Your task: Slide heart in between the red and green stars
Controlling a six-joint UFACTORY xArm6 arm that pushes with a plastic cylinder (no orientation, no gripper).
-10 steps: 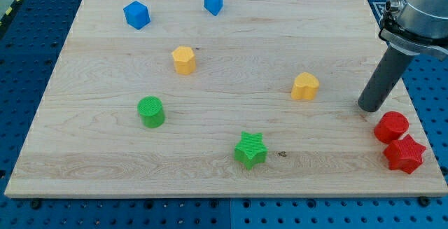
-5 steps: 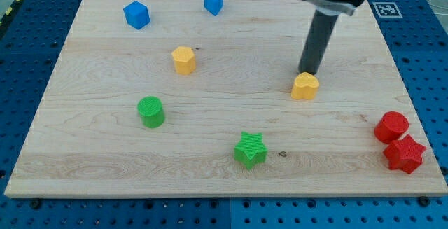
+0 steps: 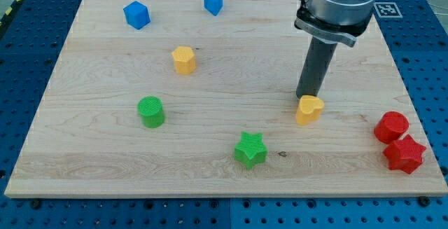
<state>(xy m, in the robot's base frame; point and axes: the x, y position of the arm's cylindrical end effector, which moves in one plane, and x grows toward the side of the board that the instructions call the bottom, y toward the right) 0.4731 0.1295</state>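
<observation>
A pale wooden desk (image 3: 105, 152) with a visible grain fills most of the view, resting on a blue perforated base (image 3: 14, 82). Over its right half stands the grey arm with its straight dark rod, and my tip (image 3: 306, 97) comes down just at the upper edge of the yellow heart-shaped block (image 3: 309, 109), touching it or very nearly so, on the side toward the view's top. There is no gripper on this arm, so nothing opens or closes; the rod only presses.

The yellow heart-shaped block lies right of the desk's centre, between the green star-shaped block (image 3: 250, 150) down to its left near the view's bottom and the red star-shaped block (image 3: 404, 153) at the lower right edge, though closer to the view's top than either.

A red cylinder block (image 3: 390, 127) touches the red star on its upper left. A green cylinder block (image 3: 150, 111) sits left of centre, a yellow hexagonal block (image 3: 183, 59) above it. Two blue blocks are near the top edge: a blue cube (image 3: 136, 15) at left and a smaller blue block (image 3: 213, 2) of unclear shape toward the middle.
</observation>
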